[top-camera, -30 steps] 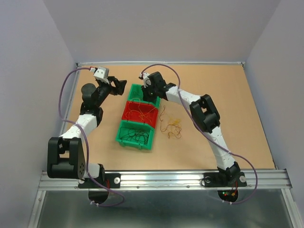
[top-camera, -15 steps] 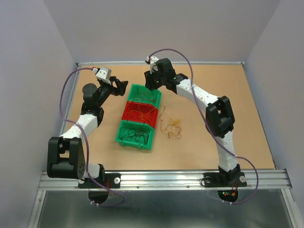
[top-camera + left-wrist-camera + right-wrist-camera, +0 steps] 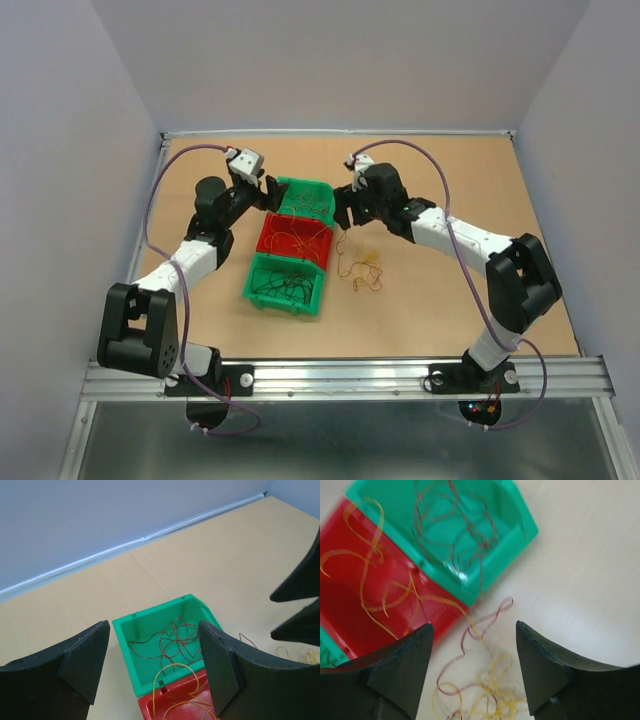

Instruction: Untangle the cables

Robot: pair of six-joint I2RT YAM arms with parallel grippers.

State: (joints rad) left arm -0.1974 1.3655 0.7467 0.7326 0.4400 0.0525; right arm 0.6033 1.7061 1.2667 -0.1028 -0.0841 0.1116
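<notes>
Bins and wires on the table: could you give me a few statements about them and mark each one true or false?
1. Three bins sit in a row, the red bin in the middle. True.
2. The far green bin is empty. False: it holds reddish wires.
3. The near green bin holds dark wires. True.
4. No wires lie on the table. False: a loose tangle lies right of the bins.
5. The right gripper has its jaws shut. False: open.
</notes>
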